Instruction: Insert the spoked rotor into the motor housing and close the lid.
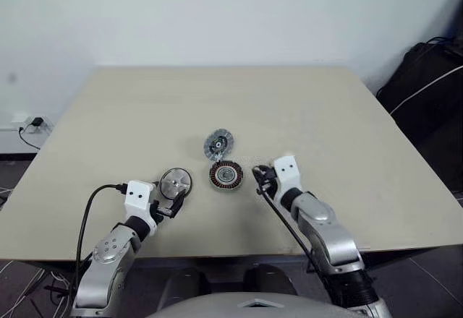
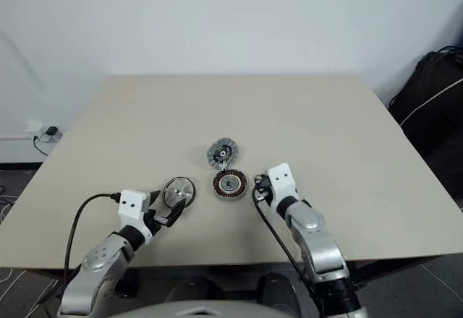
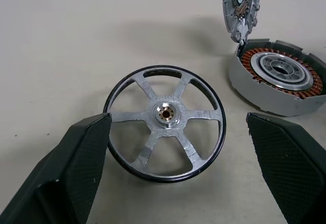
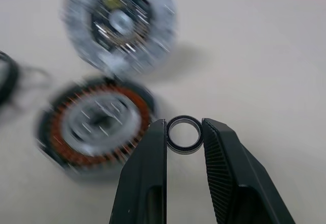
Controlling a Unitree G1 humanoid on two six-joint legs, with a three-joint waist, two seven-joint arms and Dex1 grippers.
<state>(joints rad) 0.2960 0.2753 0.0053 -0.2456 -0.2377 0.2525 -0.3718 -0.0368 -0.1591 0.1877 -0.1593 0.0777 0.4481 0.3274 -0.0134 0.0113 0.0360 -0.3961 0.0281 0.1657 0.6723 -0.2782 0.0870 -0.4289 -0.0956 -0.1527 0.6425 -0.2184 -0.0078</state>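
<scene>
The spoked rotor [image 3: 165, 123], silver with a thin dark rim, lies flat on the table just ahead of my left gripper [image 3: 178, 118], whose jaws stand open on either side of it without touching it. To its right sits the motor housing [image 1: 226, 175], a dark cup with copper windings around a silvery centre. The lid [image 1: 218, 145] stands tilted up at the housing's far edge, its inner face showing. My right gripper [image 4: 184, 127] hovers just right of the housing, shut on a small dark ring [image 4: 184, 135] pinched between its fingertips.
The beige table [image 1: 325, 115] reaches back to a white wall. A black bag with a white cable [image 1: 427, 94] stands past the table's right edge. A socket with a black plug in it is on the wall at the left.
</scene>
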